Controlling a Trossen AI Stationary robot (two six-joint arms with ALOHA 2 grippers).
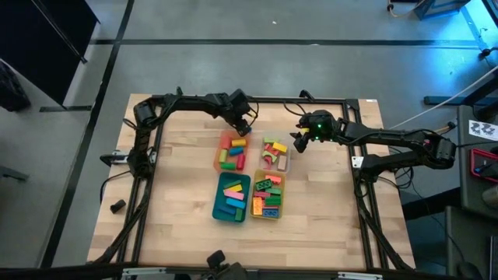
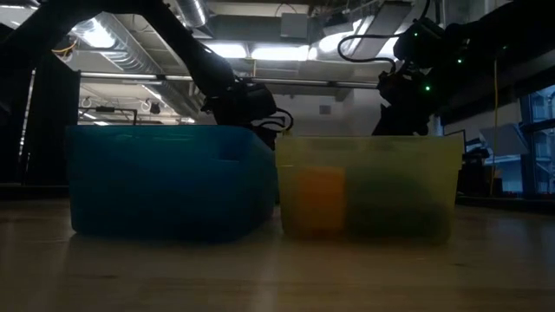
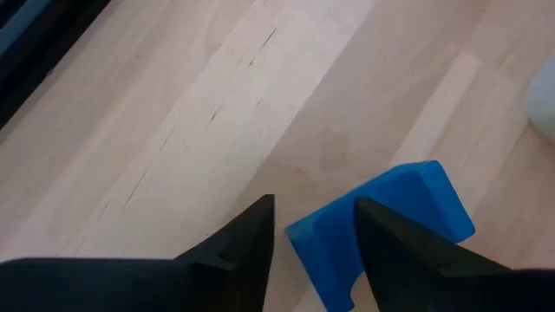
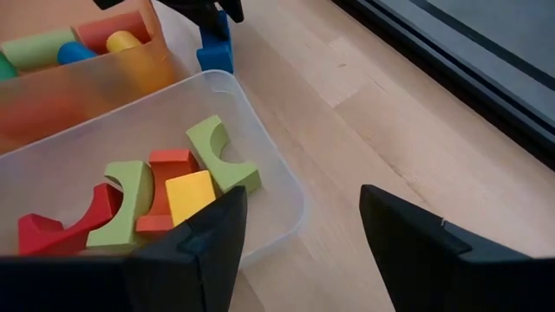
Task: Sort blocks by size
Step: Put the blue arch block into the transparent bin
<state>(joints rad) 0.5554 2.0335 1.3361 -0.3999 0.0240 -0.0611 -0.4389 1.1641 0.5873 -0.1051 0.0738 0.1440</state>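
Blocks were mostly sorted already when I checked the feeds, lying in four trays clustered mid-table. I took the orange tray (image 1: 219, 153) as my landmark. It held long green, yellow, blue and red pieces. Beside it, toward the right arm's side, sat the clear tray (image 4: 277, 178) with arched blocks in green, red and orange, plus a yellow square one. On the near side of the orange tray was the teal tray (image 1: 217, 204), and diagonal from it the yellow tray (image 1: 281, 198), both holding mixed coloured bars.

One blue block (image 3: 381, 227) lay loose on the bare wood just past the orange tray's far end. My left gripper (image 3: 314, 238) was right over it, one finger (image 3: 395, 247) across its top and the other beside its edge. The jaws stood part open around it, and I could not tell whether they had any hold.

My right gripper (image 4: 299, 234) hung above the clear tray's outer edge, away from the orange tray, jaws part open and holding nothing.
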